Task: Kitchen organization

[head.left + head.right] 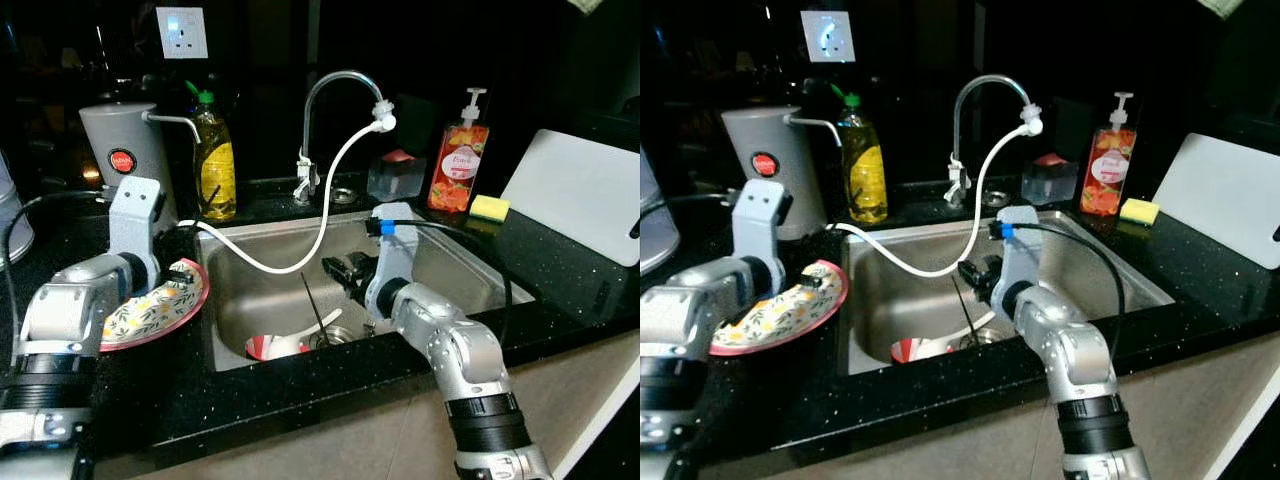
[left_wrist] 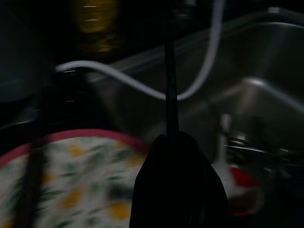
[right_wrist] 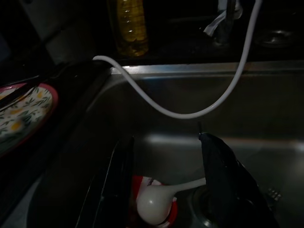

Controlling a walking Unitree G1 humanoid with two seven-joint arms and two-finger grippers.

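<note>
1. Left gripper (image 1: 185,268), centre-left, grips a black chopstick above a round floral red-rimmed plate (image 1: 155,305) on the black counter (image 1: 300,385)
2. Right gripper (image 3: 166,190), fingers spread and empty, hangs over the steel sink (image 1: 450,262)
3. A white ladle (image 3: 159,203) and red bowl (image 1: 262,348) seemingly await removal there
</note>
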